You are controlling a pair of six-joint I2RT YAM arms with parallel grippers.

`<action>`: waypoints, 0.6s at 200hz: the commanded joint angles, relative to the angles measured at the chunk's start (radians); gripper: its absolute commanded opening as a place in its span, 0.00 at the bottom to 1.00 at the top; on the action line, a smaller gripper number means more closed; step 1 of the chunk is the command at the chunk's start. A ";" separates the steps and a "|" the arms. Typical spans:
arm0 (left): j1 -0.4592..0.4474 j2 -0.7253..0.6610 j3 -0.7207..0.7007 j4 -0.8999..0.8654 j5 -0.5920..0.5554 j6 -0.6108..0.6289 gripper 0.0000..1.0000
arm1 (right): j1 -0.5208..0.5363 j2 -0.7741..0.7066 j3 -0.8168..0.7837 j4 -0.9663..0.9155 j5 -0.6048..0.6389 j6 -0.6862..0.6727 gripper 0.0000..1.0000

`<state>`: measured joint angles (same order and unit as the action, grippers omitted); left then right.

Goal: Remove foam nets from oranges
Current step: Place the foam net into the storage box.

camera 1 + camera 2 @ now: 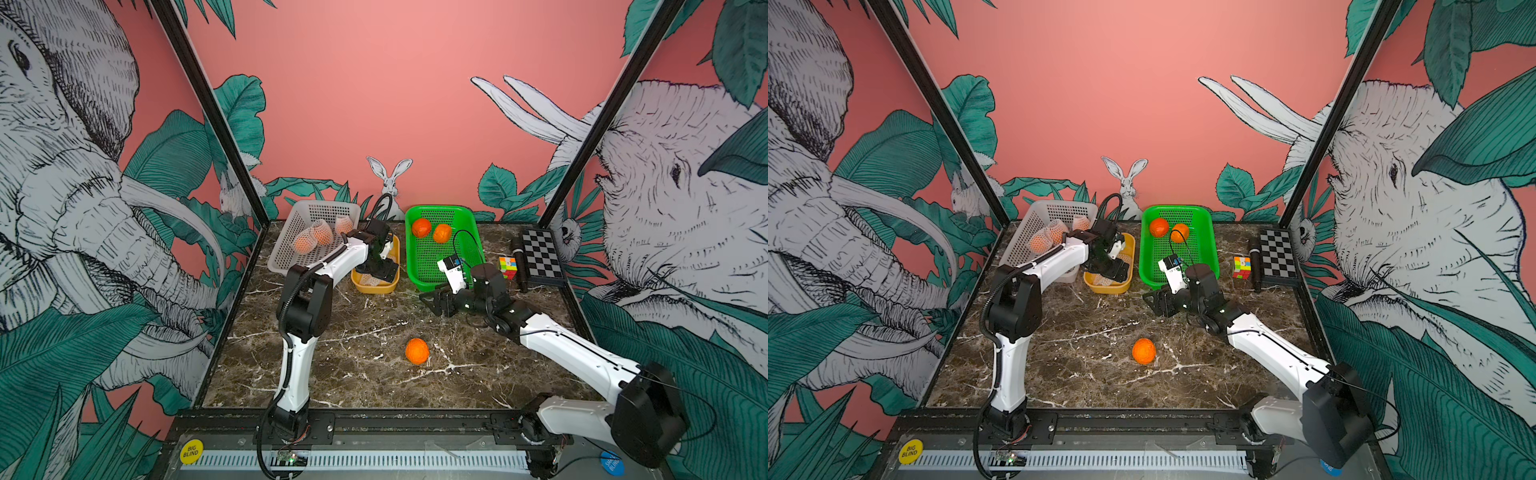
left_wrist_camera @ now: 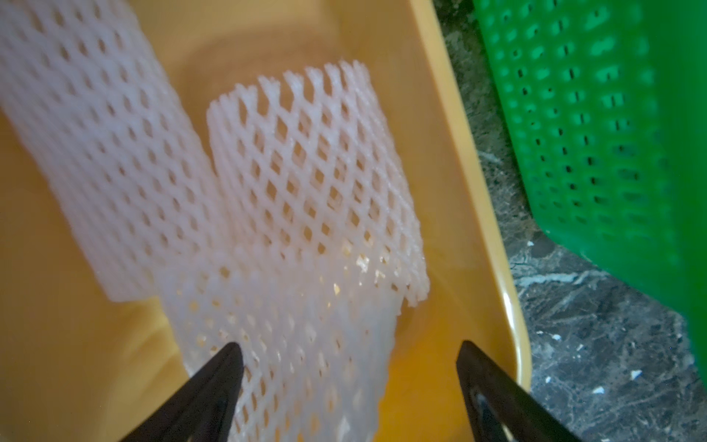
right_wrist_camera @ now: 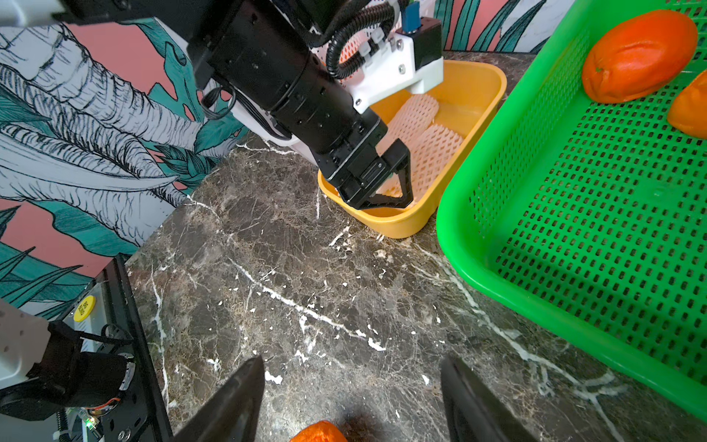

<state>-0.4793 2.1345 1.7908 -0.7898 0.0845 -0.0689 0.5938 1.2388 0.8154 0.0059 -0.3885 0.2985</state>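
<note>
Both top views give you bright, even light; the loose orange (image 1: 417, 350) casts only a faint, soft shadow on the marble table (image 1: 365, 382). In the left wrist view, the nearer foam net (image 2: 107, 153) and the green basket (image 2: 593, 134) are blurred, and glare streaks the yellow tub (image 2: 510, 306) rim. The right wrist view stretches an edge orange (image 3: 639, 57) into an oval.

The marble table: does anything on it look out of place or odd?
Yes. One bare orange lies loose on the table, near its front middle, apart from the green basket that holds the other two oranges.
</note>
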 commanded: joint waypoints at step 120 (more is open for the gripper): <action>-0.014 -0.241 -0.078 0.072 -0.139 0.015 1.00 | 0.019 -0.045 -0.029 -0.025 0.024 -0.044 0.76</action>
<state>-0.4812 2.0224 1.7531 -0.7471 -0.0273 -0.0555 0.6033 1.2304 0.8009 -0.0055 -0.3763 0.2817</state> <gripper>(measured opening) 0.992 0.748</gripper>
